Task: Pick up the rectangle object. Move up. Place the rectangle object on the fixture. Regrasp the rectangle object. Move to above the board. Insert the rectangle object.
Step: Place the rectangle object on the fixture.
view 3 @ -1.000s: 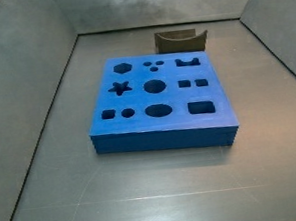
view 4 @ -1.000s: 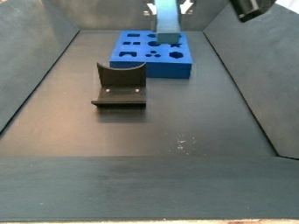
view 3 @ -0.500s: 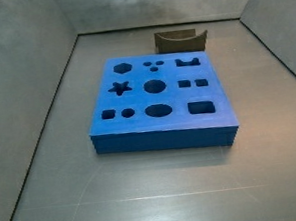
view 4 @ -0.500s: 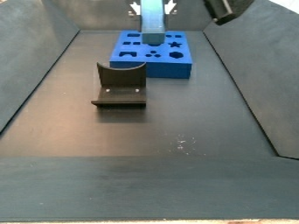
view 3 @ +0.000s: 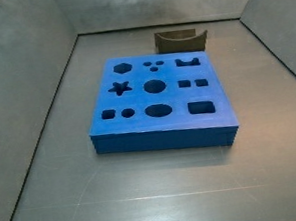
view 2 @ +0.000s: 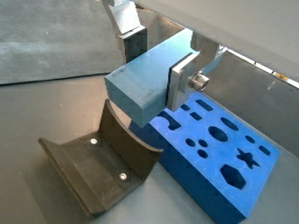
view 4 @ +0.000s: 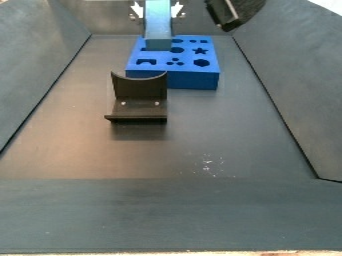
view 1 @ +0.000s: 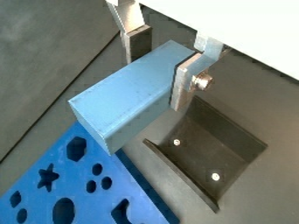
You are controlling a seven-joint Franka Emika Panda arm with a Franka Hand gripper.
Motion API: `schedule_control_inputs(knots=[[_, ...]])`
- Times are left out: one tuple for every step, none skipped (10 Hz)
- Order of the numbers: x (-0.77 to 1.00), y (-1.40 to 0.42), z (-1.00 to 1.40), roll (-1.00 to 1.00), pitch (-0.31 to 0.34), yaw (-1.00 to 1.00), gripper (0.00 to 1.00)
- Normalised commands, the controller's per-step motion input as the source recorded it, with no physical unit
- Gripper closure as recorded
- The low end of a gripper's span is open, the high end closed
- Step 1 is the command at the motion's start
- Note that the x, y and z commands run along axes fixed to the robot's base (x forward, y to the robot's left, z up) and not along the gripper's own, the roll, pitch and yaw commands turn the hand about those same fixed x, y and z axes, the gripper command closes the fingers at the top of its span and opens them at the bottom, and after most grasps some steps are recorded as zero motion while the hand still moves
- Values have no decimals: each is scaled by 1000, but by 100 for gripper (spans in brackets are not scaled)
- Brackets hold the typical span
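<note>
The single rectangle object [view 1: 131, 101] sits clamped between the end effector's [view 1: 163, 54] two silver fingers [view 1: 187, 77], held in the air. Both wrist views show this grip; in a side view only the block's lower part [view 4: 159, 20] hangs in at the top edge, above one blue board [view 4: 177, 59]. One fixture [view 4: 136, 97] stands apart on the floor [view 4: 201, 150].

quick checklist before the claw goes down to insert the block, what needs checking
1. Claw shut on the rectangle object: ok.
2. Rectangle object clear of the fixture, held high in the air: ok.
3. Board flat on the floor, cutouts unblocked: ok.
4. Rectangle object centred over a matching rectangular cutout: cannot tell.
5. Rectangle object square to the board: cannot tell.
</note>
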Motion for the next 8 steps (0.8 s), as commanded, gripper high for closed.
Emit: schedule_control_inputs(knots=[[592,33,-11,-252,149,-49,100],[554,32,-13,-250,154,-47,100],[465,30,-12,-245,158,-43,100],[430,29,-13,-243,157,-40,100],[347,25,-16,-246,166,-33,100],[313,25,-13,-245,167,-33,100],[192,71,-1000,-1000,47,-88,100],[178,72,-1000,-1000,50,-91,100]])
